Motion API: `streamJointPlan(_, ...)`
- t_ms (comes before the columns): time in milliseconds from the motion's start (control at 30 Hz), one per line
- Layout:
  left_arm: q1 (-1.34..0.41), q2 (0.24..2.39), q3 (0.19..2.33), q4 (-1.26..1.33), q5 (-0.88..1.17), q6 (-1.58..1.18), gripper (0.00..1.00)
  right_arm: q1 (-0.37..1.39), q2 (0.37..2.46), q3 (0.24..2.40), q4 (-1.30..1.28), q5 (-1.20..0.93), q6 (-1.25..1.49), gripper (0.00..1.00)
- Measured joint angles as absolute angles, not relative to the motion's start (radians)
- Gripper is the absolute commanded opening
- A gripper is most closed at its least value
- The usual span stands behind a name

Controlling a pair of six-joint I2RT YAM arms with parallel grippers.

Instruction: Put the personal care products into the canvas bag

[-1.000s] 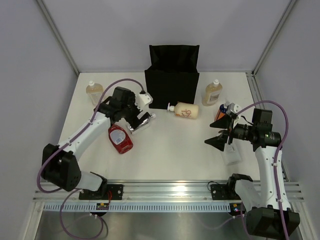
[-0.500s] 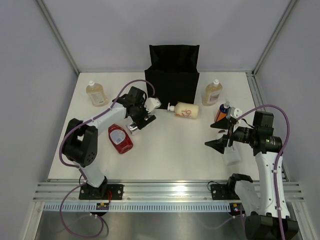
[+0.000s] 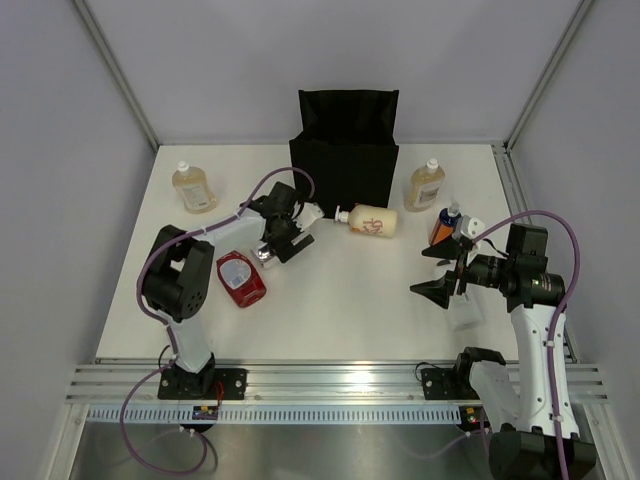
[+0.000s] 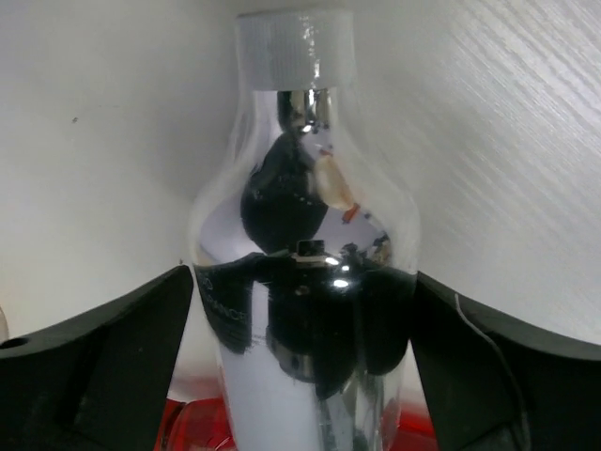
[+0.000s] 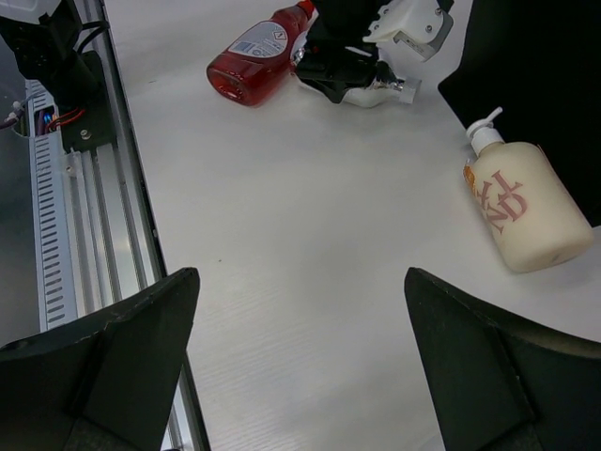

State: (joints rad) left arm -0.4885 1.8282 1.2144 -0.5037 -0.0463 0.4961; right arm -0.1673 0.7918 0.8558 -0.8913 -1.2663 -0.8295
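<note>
My left gripper (image 3: 280,240) is open, low over the table, its jaws standing at both flanks of the shiny silver bottle (image 4: 305,282), which lies with its white cap pointing away. The red bottle (image 3: 239,277) lies just beside it. The cream pump bottle (image 3: 372,221) lies in front of the black canvas bag (image 3: 345,160). Amber bottles stand at the far left (image 3: 192,188) and right of the bag (image 3: 426,185). My right gripper (image 3: 425,270) is open and empty, above the flat white bottle (image 3: 463,312), near the orange spray (image 3: 443,225).
The right wrist view shows the red bottle (image 5: 254,58), the silver bottle (image 5: 376,92) under the left gripper, the cream pump bottle (image 5: 521,211) and the metal rail (image 5: 84,188) at the table's near edge. Grey walls enclose the table.
The left arm has folded in, its wrist swinging toward the bag while the gripper stays at the silver bottle, which has not moved. The right arm has barely moved.
</note>
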Motion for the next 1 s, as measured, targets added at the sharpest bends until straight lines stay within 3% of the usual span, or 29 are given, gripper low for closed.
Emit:
streamJointPlan(100,-0.49,1.828,1.196,-0.478,-0.083,0.482,0.66,-0.172,0.786,0.855,-0.897,-1.266,-0.834,0.99)
streamJointPlan(133,-0.49,1.828,1.191,-0.469,-0.092,0.476,0.5,-0.174,0.782,0.854,-0.897,-1.266,-0.835,1.0)
streamJointPlan(200,-0.489,1.828,1.188,-0.463,-0.102,0.463,0.31,-0.181,0.774,0.854,-0.904,-1.266,-0.835,1.0)
streamJointPlan(233,-0.489,1.828,1.187,-0.46,-0.105,0.459,0.13,-0.186,0.77,0.853,-0.907,-1.266,-0.836,0.99)
streamJointPlan(300,-0.489,1.824,1.184,-0.454,-0.109,0.45,0.0,-0.193,0.766,0.853,-0.912,-1.267,-0.836,0.99)
streamJointPlan(500,-0.487,1.743,1.15,-0.467,-0.079,0.369,0.0,-0.22,0.761,0.853,-0.919,-1.269,-0.839,1.0)
streamJointPlan(1000,-0.486,1.21,1.126,-0.454,0.067,0.122,0.0,-0.234,0.762,0.853,-0.927,-1.27,-0.842,0.99)
